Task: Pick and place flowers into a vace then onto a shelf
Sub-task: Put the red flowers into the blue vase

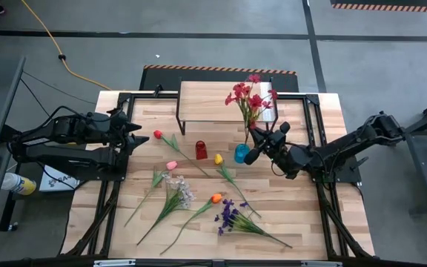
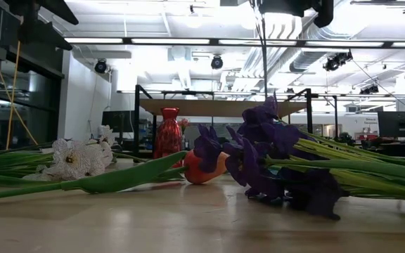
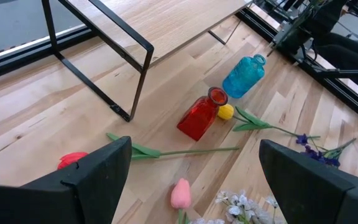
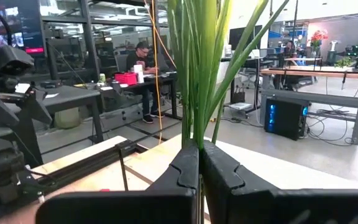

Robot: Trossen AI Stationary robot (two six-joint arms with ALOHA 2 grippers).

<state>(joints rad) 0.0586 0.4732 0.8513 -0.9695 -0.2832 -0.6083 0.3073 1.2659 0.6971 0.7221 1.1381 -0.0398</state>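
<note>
My right gripper (image 1: 253, 139) reaches level from the table's right and is shut on a red blossom spray (image 1: 249, 98). Its blossoms hang over the shelf (image 1: 206, 100). A blue vase (image 1: 241, 153) stands just below and near the gripper. A red vase (image 1: 201, 150) stands to its left. On the table lie a red tulip (image 1: 158, 134), a pink one (image 1: 171, 165), a yellow one (image 1: 218, 159), an orange one (image 1: 216, 198), a white spray (image 1: 181, 187) and a purple spray (image 1: 228, 215). My left gripper (image 3: 191, 168) waits open at the table's left, above the flowers. My right gripper pinches the red spray's bundle of green stems (image 4: 197, 134) between its two shut fingers (image 4: 222, 168). The fingers come level from the table's right and lie across the stems. The stems rise upright out of the hold, lifted clear of the table. Their lower ends show below the fingertips.
The shelf's black legs (image 3: 138, 74) stand on the far middle of the table. Black frame rails (image 1: 117, 178) run along the left and right edges. Bare wood lies along the near edge, in front of the purple spray (image 2: 273, 158).
</note>
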